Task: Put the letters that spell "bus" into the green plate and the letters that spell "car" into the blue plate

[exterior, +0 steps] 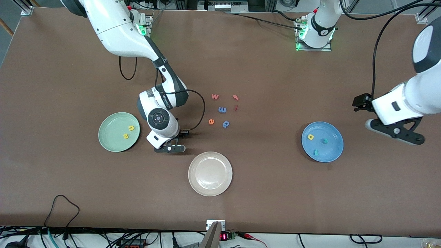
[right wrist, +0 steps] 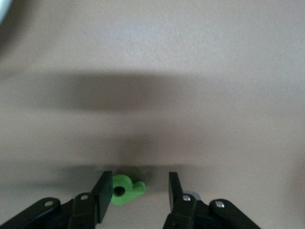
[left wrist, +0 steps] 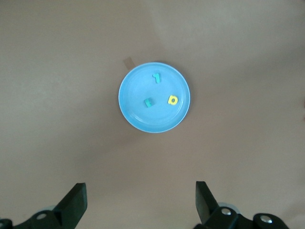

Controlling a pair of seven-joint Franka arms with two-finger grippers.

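My right gripper is low over the table between the green plate and the cream-white plate. It is open around the green b, which lies on the table against one finger, with a gap to the other; the right gripper hides this letter in the front view. A yellow u and a yellow s lie in the green plate. The blue plate holds a yellow a, a teal c and a teal r. My left gripper hangs open and empty beside that plate, toward the left arm's end.
The cream-white plate stands nearest the front camera. Loose letters lie mid-table: a red w, a blue m, an orange e, a blue p and two small red ones.
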